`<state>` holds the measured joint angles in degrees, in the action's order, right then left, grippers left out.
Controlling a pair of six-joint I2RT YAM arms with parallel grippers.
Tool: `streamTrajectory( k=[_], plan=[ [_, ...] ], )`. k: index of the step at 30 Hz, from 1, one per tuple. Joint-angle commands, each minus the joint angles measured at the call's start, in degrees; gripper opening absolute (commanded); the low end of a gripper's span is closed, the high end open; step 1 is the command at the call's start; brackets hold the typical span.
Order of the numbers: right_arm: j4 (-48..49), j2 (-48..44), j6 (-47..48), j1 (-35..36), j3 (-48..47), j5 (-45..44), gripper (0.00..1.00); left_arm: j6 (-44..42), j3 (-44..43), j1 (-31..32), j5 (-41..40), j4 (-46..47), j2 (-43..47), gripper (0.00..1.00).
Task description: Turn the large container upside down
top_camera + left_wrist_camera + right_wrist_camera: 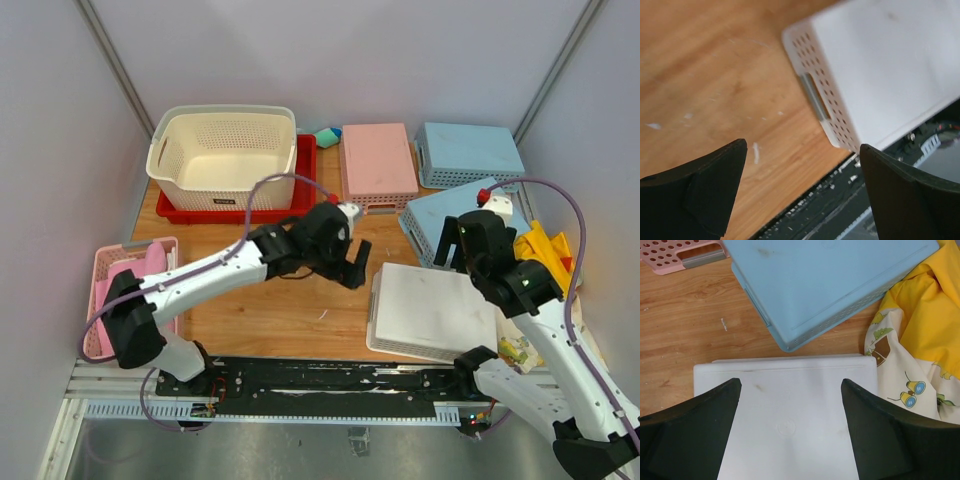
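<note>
The large container, a deep cream perforated basket, stands upright with its opening up at the back left, resting in a red tray. My left gripper hangs open and empty over the bare wood mid-table, well in front of the container and beside a smaller flat white basket that lies upside down. My right gripper is open and empty above that white basket's far edge.
Upside-down baskets line the back: a pink one and two blue ones. A yellow printed cloth lies at the right. A pink basket sits at the left edge.
</note>
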<state>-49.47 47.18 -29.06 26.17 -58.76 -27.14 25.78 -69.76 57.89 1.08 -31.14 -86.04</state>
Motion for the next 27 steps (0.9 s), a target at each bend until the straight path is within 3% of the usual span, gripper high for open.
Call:
streamTrajectory(
  k=[1, 3, 7, 14, 17, 21, 27],
  plan=[
    [4.2, 0.0, 0.5, 0.2, 0.2, -0.8, 0.84, -6.0, -8.8, -10.9, -6.5, -6.3, 4.3, 0.99],
    [6.2, 0.0, -0.3, 0.2, 0.7, 0.7, 0.83, -7.5, -14.3, -17.2, -7.9, -3.7, 3.5, 0.99],
    [9.0, 0.7, -1.6, 0.2, 1.3, 6.5, 0.83, -10.6, -29.9, -23.8, -17.0, -5.5, -7.9, 0.99],
    [8.9, -1.1, -2.1, 0.2, 2.9, 8.6, 0.82, -17.9, -59.2, -29.3, -23.2, -14.1, -32.7, 0.99],
    [8.4, -2.6, -1.9, 0.2, 3.9, 8.2, 0.83, -18.2, -62.9, -32.2, -20.8, -14.8, -37.8, 0.95],
    [8.4, -3.2, -1.7, 0.2, 4.7, 8.2, 0.83, -17.4, -62.1, -33.4, -16.6, -14.6, -41.2, 0.8],
    [8.5, -2.4, -1.8, 0.2, 4.8, 8.6, 0.82, -17.2, -61.2, -33.4, -16.8, -14.4, -39.7, 0.34]
  ],
)
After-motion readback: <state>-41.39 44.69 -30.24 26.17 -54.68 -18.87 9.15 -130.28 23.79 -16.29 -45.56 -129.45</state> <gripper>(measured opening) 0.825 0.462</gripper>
